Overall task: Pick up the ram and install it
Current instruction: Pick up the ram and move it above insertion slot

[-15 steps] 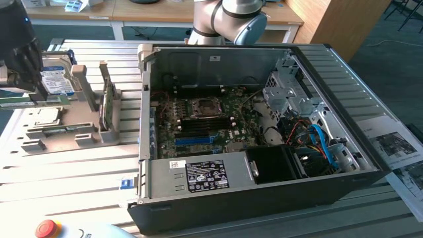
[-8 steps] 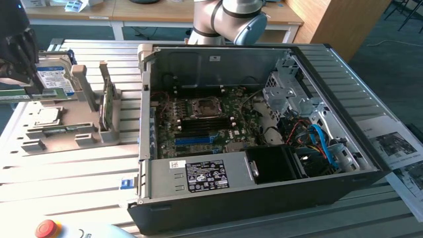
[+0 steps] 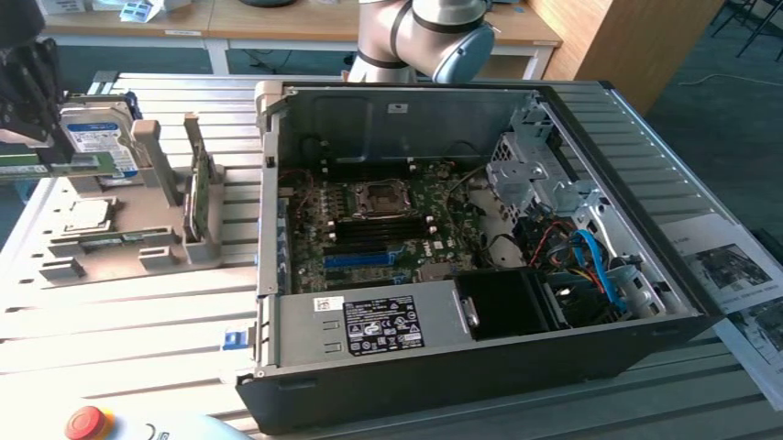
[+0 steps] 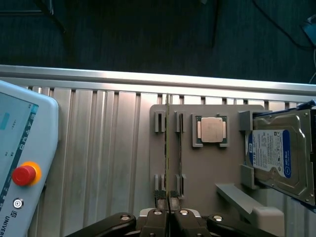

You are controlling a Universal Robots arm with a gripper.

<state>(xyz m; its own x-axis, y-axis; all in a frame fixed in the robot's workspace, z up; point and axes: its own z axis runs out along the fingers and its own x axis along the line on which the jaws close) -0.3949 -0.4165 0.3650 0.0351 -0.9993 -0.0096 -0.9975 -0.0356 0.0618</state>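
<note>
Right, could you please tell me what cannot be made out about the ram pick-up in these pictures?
Label of the ram: the wrist view sees it edge-on, and the shut tool covers its near end.
Whether the ram is clear of the grey holder: cannot tell from the wrist view alone.
The motherboard slots: out of sight in the wrist view.
The hard drive: cut off by the wrist picture's edge.
</note>
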